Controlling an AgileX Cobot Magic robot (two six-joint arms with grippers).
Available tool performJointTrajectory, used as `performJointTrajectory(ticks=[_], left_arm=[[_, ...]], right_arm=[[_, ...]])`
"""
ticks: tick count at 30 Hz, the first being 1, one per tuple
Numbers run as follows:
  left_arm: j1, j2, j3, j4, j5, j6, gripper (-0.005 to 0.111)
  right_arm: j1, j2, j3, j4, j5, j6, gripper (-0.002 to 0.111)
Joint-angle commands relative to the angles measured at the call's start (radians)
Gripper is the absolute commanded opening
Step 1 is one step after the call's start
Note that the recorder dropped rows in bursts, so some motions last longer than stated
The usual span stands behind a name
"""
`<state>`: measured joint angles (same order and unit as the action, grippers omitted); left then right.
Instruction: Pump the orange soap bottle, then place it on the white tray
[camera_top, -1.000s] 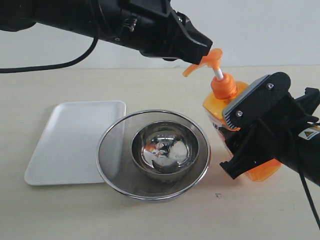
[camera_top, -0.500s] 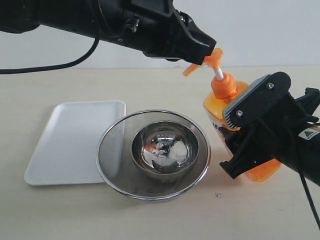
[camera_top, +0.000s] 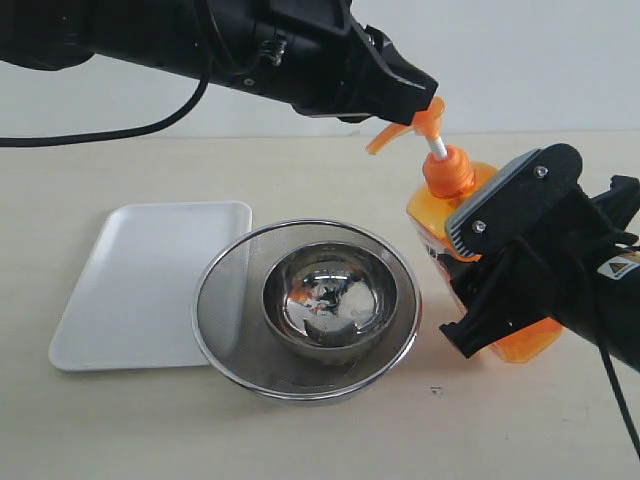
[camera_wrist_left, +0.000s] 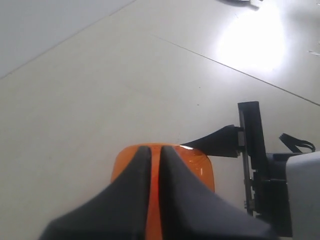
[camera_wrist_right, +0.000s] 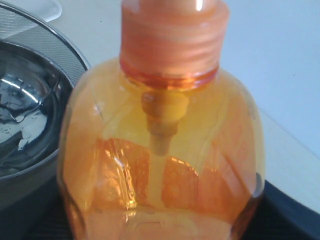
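The orange soap bottle (camera_top: 437, 212) is held tilted above the table at the right, its pump head (camera_top: 422, 123) raised on a white stem. My left gripper (camera_top: 428, 92) is shut, and its tip rests on top of the pump head. In the left wrist view the two fingers (camera_wrist_left: 131, 180) lie together over the orange pump head (camera_wrist_left: 199, 166). My right gripper (camera_top: 478, 285) is shut on the bottle's body, which fills the right wrist view (camera_wrist_right: 160, 160). The white tray (camera_top: 140, 275) lies flat at the left with nothing on it.
A round steel mesh sieve (camera_top: 228, 292) with a shiny steel bowl (camera_top: 330, 300) inside sits between the tray and the bottle, close to the bottle's base. In the right wrist view the sieve (camera_wrist_right: 47, 42) lies right beside the bottle. A black cable (camera_top: 90, 135) trails behind the left arm.
My left gripper has slid slightly to the right over the pump head. The bottle and the right gripper have stayed put.
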<state>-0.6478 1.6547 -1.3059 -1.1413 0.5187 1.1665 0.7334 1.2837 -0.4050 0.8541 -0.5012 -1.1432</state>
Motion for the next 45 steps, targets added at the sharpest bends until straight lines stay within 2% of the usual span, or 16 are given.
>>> performJointTrajectory(ticks=[1, 45], left_arm=[[-0.001, 0.026, 0.004, 0.004, 0.053, -0.004, 0.005], [-0.005, 0.097, 0.004, 0.002, 0.114, -0.007, 0.005]], right_arm=[[-0.001, -0.015, -0.016, -0.033, -0.061, -0.01, 0.001], [-0.001, -0.015, -0.016, -0.056, -0.062, 0.002, 0.001]])
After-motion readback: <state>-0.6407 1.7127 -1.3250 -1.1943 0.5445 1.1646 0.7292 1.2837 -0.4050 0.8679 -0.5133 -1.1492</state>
